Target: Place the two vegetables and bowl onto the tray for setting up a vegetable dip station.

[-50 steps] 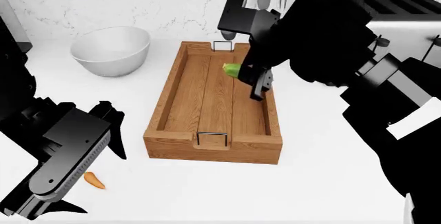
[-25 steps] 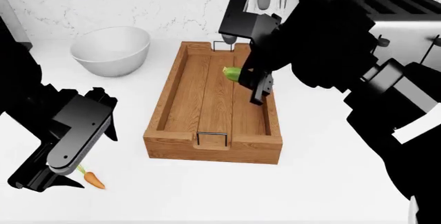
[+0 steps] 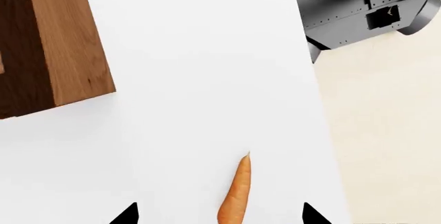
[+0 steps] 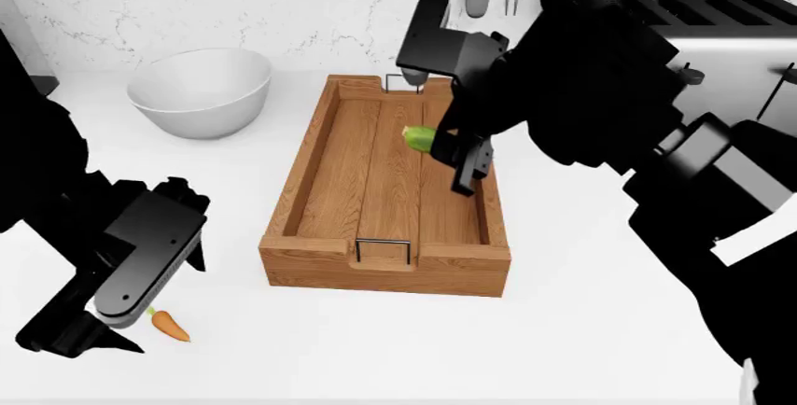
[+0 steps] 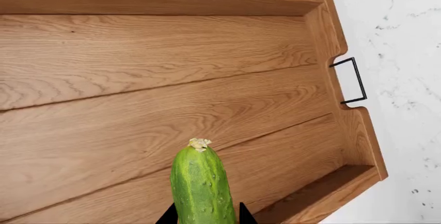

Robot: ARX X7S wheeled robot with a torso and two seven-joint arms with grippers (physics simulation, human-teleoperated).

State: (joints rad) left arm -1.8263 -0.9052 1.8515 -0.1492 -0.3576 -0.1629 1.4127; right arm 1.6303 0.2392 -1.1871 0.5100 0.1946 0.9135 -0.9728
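One cucumber (image 4: 419, 137), one carrot (image 4: 170, 327), so two vegetables counted, one white bowl (image 4: 202, 90), one wooden tray (image 4: 321, 170) with two wire handles, one stove (image 4: 716, 22), three utensils hung on the wall, two grippers seen.

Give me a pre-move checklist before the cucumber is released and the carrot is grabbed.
1. Cucumber held in right claw: ok.
2. Cucumber above the tray planks, inside the walls: ok.
3. Cucumber resting on the tray floor: cannot tell.
4. Carrot lies between the left claw tips, claw open: ok.
5. Carrot gripped: not ok, not yet closed on.
6. Bowl on tray: not ok, it sits on the counter beside it.
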